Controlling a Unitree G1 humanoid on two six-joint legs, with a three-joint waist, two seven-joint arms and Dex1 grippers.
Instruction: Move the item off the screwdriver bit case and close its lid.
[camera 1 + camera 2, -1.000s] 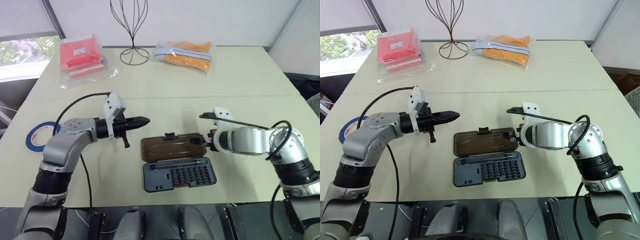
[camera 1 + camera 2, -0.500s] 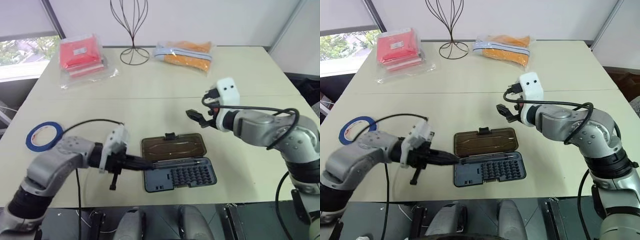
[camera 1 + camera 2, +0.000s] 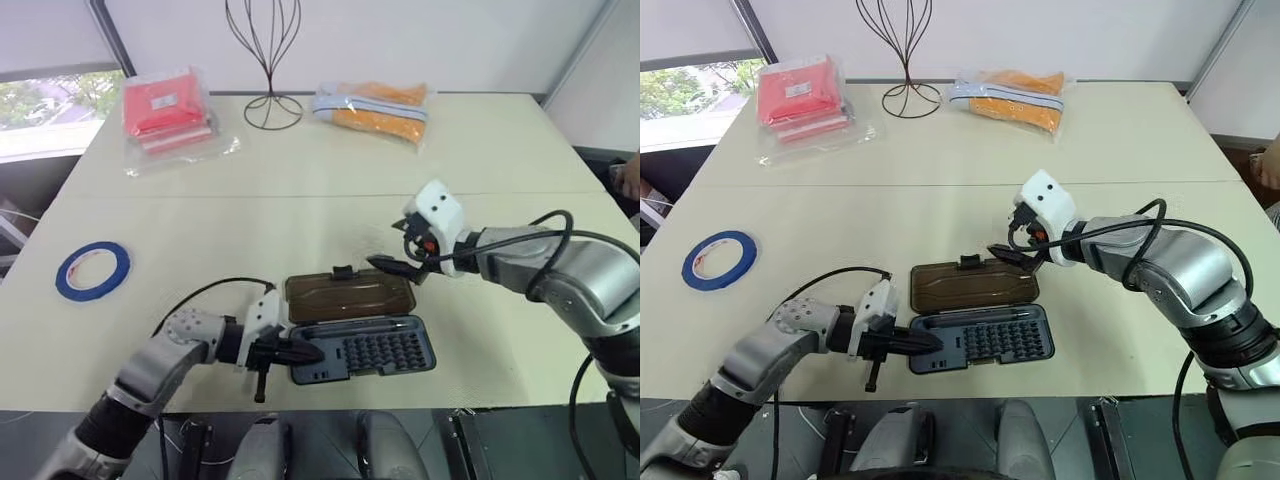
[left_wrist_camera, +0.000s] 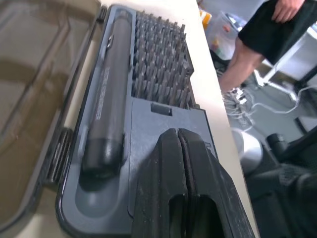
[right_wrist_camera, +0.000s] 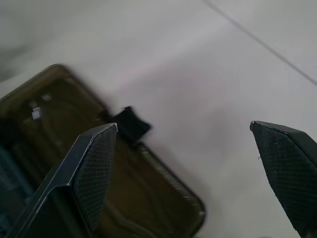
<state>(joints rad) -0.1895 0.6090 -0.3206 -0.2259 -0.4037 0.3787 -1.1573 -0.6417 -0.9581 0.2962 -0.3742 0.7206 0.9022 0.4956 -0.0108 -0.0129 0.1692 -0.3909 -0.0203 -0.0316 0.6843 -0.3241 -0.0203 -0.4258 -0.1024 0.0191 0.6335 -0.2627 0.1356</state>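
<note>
Tape is off the case; the lid is not yet shut.

My left gripper (image 3: 300,352) has its two black fingers pressed together, empty, tips at the left end of the flat dark grey plastic screwdriver bit case (image 3: 365,349). My right gripper (image 3: 398,262) is spread wide, holding nothing, hovering just above the right end of the translucent smoky brown lid (image 3: 348,296), which lies flat open on the pale table (image 3: 300,215). The small blue ring of tape (image 3: 93,271) lies well apart at the table's left edge. I judge only the closing remains. I can read no writing anywhere.
</note>
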